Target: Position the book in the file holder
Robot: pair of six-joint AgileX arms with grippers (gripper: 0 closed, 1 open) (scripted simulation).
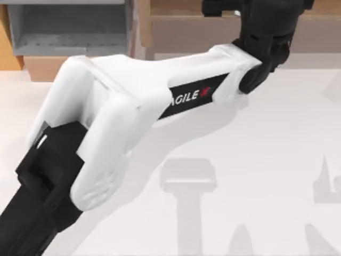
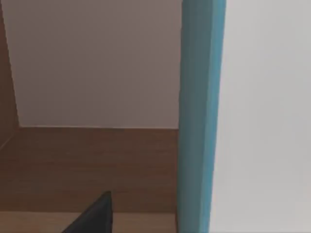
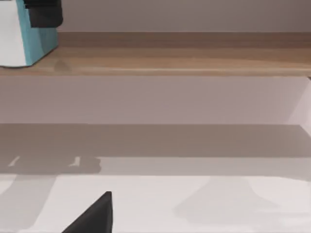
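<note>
Left pincer point(image 3: 43, 13): open, not yet holding the book point(image 3: 26, 36), which stands upright on the wooden shelf point(image 3: 184, 60). Reaching step judged underway; closing on the book is required next.

Pale table point(image 1: 224, 160) across the top view, crossed by grey shadows. At its far edge on the left, the grey file holder point(image 1: 69, 26), light wood lip in front. To the right of it, a long brown wooden shelf point(image 1: 213, 24). On that shelf's board in the right wrist view, the book point(image 3: 29, 39) standing upright, teal cover and white page edges showing.
</note>
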